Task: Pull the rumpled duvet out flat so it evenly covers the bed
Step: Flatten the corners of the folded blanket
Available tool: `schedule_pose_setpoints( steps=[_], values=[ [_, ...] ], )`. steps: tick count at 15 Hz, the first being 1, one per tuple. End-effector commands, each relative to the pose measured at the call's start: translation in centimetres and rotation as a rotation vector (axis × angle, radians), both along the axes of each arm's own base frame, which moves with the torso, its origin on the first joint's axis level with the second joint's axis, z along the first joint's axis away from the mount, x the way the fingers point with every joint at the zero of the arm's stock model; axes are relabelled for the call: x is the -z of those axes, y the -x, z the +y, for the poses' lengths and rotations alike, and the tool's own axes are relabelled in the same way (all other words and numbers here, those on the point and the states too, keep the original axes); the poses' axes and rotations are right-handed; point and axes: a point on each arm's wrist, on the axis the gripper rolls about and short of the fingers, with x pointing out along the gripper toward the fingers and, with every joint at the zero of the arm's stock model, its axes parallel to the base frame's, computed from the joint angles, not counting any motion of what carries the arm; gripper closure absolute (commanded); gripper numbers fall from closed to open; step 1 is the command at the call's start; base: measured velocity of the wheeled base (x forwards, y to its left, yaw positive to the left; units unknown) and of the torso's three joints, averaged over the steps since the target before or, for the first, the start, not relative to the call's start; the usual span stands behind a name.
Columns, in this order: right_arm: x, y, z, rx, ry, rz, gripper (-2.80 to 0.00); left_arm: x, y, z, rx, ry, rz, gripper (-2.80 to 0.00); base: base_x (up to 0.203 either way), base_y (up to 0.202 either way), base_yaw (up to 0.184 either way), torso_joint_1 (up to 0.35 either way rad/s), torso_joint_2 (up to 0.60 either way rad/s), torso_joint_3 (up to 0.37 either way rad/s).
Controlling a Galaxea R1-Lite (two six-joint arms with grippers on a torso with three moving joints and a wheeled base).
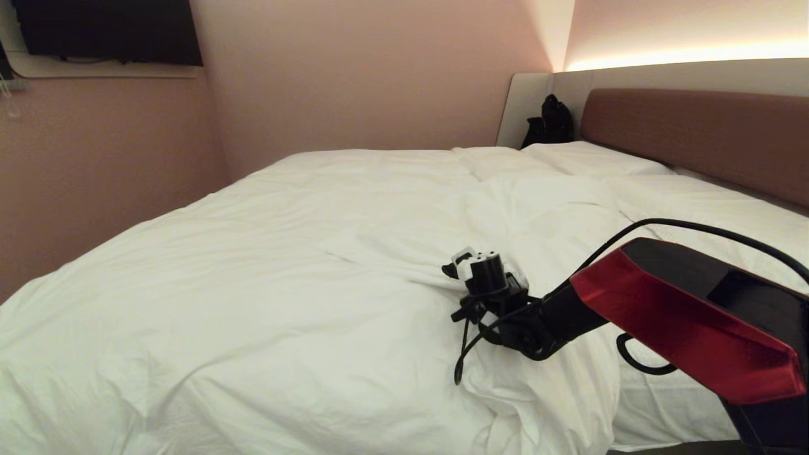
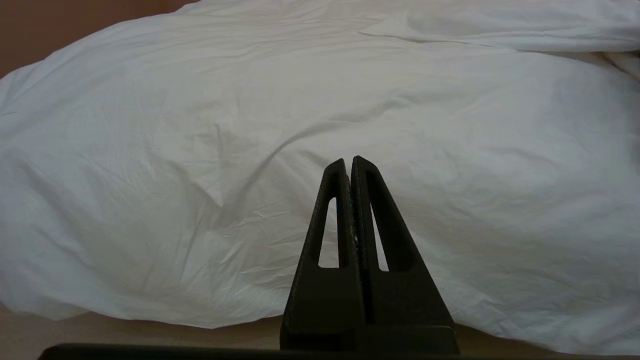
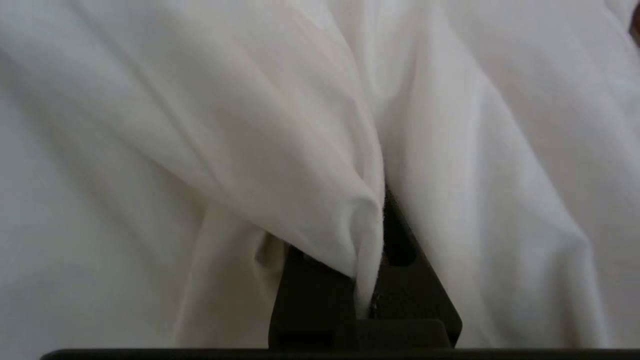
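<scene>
One duvet point(image 1: 303, 253) is spread over most of the one bed point(image 1: 670, 414), with the reddish-brown headboard point(image 1: 695, 136) as landmark: the cover reaches from the foot end, farthest from the headboard, up to just short of it, where two flat pillows point(image 1: 594, 159) are seen lying side by side. Along the bed's near side, below the headboard's end, the duvet's edge is turned back and bunched, and a strip of bare sheet point(image 1: 670, 398) is left exposed there. On the side of the bed farthest from the robot, the pink wall point(image 1: 95, 164) stands close against the mattress. The right tool point(image 1: 456, 268) is laid low on the duvet's folded edge, well away from the headboard, and is pinched closed on a fold of the duvet. The left tool point(image 2: 349, 162) is held off the bed's side, its fingers point(image 2: 367, 210) pressed together on nothing. One dark bag point(image 1: 548, 121) is propped just beside the headboard's far end
</scene>
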Motion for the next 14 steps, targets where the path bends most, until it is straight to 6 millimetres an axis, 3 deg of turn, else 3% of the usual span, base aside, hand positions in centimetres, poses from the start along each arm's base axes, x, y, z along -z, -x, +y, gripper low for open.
schedule_pose_setpoints(
  steps=[1,6,10,14],
  values=[
    [-1.6,0.9,-0.5,0.010,-0.004,-0.020,0.00,0.0,0.0,0.0,0.000,0.000,0.000,0.00,0.000,0.000,0.000,0.000,0.00,0.000],
    [-2.0,0.9,-2.4,0.070,0.009,-0.016,0.00,0.0,0.0,0.0,0.000,0.000,0.000,0.00,0.000,0.000,0.000,0.000,0.00,0.000],
    [-3.5,2.4,-3.3,0.074,0.009,-0.019,0.00,0.0,0.0,0.0,0.000,0.006,0.000,0.00,0.000,0.000,0.000,0.000,0.00,0.000],
    [-3.3,3.4,-4.1,0.095,0.003,-0.002,0.00,0.0,0.0,0.0,0.000,0.006,0.000,0.00,0.000,0.000,0.000,0.000,0.00,0.000]
  ],
)
